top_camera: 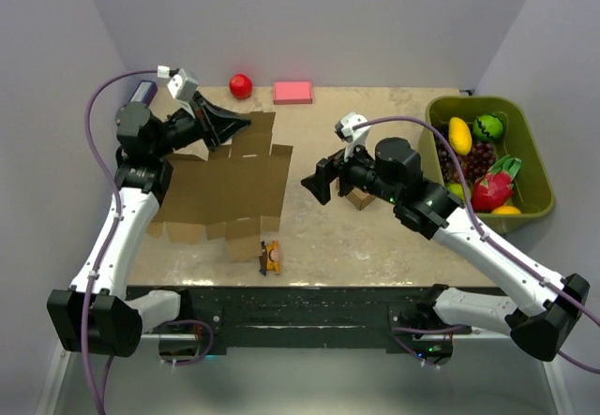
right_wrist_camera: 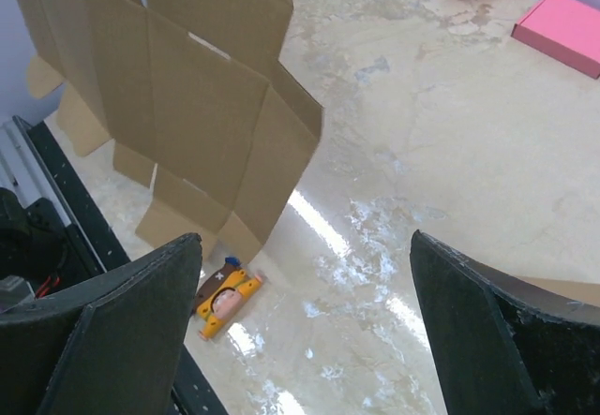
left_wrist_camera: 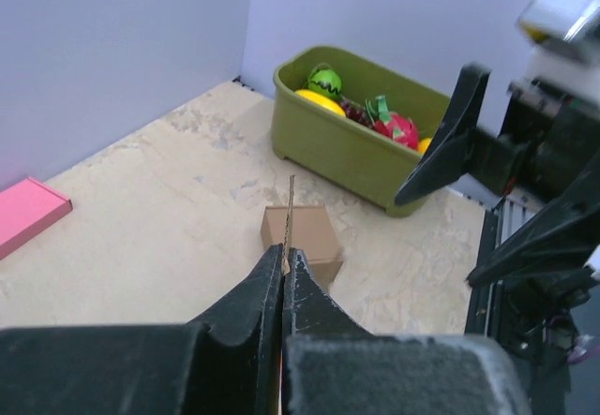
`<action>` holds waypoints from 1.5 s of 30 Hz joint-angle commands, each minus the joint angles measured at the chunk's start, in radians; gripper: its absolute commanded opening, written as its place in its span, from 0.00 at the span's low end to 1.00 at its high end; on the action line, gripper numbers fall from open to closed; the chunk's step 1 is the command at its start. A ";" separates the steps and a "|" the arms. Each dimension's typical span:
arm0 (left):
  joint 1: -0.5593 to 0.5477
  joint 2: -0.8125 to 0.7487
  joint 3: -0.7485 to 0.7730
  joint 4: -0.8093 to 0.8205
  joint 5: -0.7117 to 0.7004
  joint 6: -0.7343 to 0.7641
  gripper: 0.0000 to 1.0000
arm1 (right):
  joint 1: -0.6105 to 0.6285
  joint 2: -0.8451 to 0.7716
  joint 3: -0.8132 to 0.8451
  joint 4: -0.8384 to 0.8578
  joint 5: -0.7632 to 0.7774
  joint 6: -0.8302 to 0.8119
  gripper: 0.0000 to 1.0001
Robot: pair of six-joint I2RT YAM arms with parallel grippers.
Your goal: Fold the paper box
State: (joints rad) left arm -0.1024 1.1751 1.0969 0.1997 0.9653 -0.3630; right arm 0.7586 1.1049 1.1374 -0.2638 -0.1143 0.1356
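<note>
The table (top_camera: 375,237) has a beige top with a marble pattern, and it shines in the near part. At the far edge lie a red ball (top_camera: 241,85) and, just to its right, a flat pink block (top_camera: 292,92). A green bin (top_camera: 433,129) stands at the right side. A small box (left_wrist_camera: 302,232) sits near the middle. A small yellow toy (top_camera: 271,257) lies at the near edge. The flat paper box (top_camera: 225,185) covers the left part, tilted up from the surface.
</note>
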 commanded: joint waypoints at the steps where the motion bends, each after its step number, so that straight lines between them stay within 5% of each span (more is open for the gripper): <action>1: 0.041 -0.054 -0.017 0.150 -0.028 -0.215 0.00 | -0.010 0.009 -0.083 0.185 -0.019 0.044 0.95; 7: 0.096 -0.069 -0.069 0.314 0.001 -0.415 0.00 | -0.015 0.039 -0.142 0.354 -0.117 0.064 0.95; 22: 0.144 -0.054 -0.144 0.521 0.023 -0.607 0.00 | -0.015 0.205 -0.154 0.567 -0.297 0.154 0.86; 25: 0.147 -0.055 -0.153 0.509 0.009 -0.593 0.00 | -0.015 0.217 -0.172 0.639 -0.373 0.205 0.75; 34: 0.156 -0.051 -0.212 0.572 -0.004 -0.568 0.00 | -0.013 0.283 -0.215 0.801 -0.427 0.345 0.03; 36: 0.156 -0.049 -0.209 0.563 0.013 -0.519 0.00 | -0.015 0.273 -0.193 0.731 -0.414 0.306 0.00; 38: 0.156 -0.060 -0.157 0.360 -0.014 -0.306 0.12 | -0.015 0.247 -0.157 0.631 -0.354 0.251 0.00; 39: 0.155 -0.068 -0.090 0.233 -0.061 -0.206 0.24 | -0.015 0.236 -0.118 0.521 -0.317 0.198 0.00; 40: 0.152 -0.087 -0.065 0.029 -0.161 -0.115 0.49 | -0.015 0.227 -0.099 0.473 -0.283 0.171 0.00; 41: 0.142 -0.101 -0.043 -0.041 -0.215 0.020 0.58 | -0.016 0.224 -0.078 0.421 -0.233 0.142 0.00; 43: 0.129 -0.147 -0.009 -0.164 -0.366 0.111 0.74 | -0.018 0.227 -0.002 0.277 -0.200 0.059 0.00; 45: 0.112 -0.169 0.009 -0.198 -0.431 0.202 0.80 | -0.024 0.249 0.072 0.160 -0.176 0.003 0.00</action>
State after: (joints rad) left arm 0.0345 1.0901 1.0245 0.2401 0.7616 -0.4744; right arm 0.7437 1.3727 1.0527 0.1406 -0.3988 0.3012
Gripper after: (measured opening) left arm 0.756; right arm 0.015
